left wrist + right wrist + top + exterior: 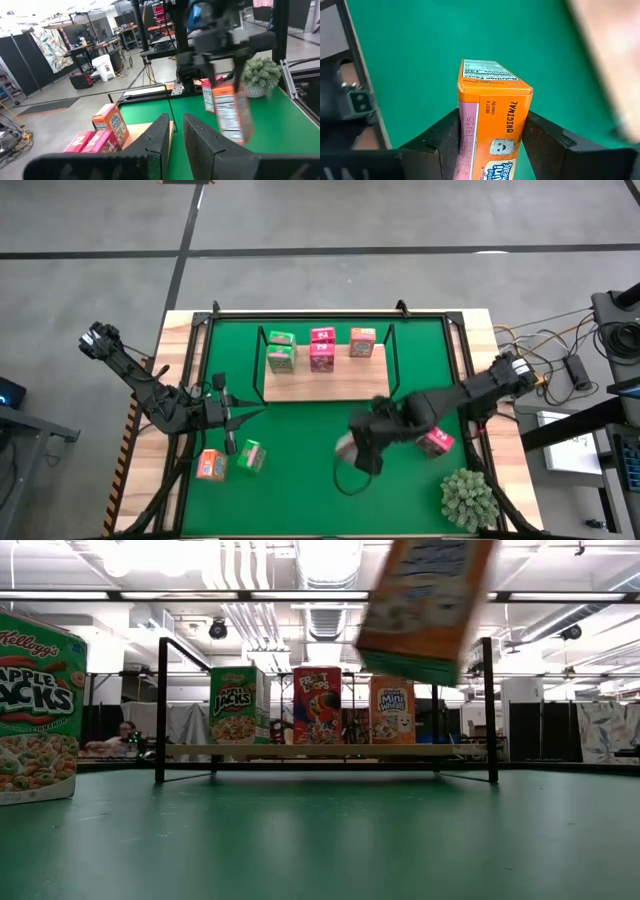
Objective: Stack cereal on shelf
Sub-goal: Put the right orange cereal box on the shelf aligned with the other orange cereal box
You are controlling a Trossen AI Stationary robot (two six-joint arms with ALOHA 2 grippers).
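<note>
The shelf (330,385) stands on the green mat at the far middle. On it stand two green cereal boxes (281,350), two pink-red ones (322,348) and an orange one (362,342). My right gripper (358,452) is raised over the mat in front of the shelf, shut on another orange cereal box (492,125), which shows high and tilted in the low view (425,605). My left gripper (177,132) waits level at the mat's left side, shut, with nothing between its fingers. My right gripper pinches the orange box between its two fingers, on two opposite sides near its upper end (517,130). The fingers slant down from above. The box hangs tilted below them (227,112), lifted clear of the mat.
An orange box (211,465) and a green box (251,455) lie on the mat near my left gripper. A pink-red box (436,442) lies under the right arm. A spiky plant (468,498) stands at the near right corner. Black wire frames (161,710) rise at the shelf's ends.
</note>
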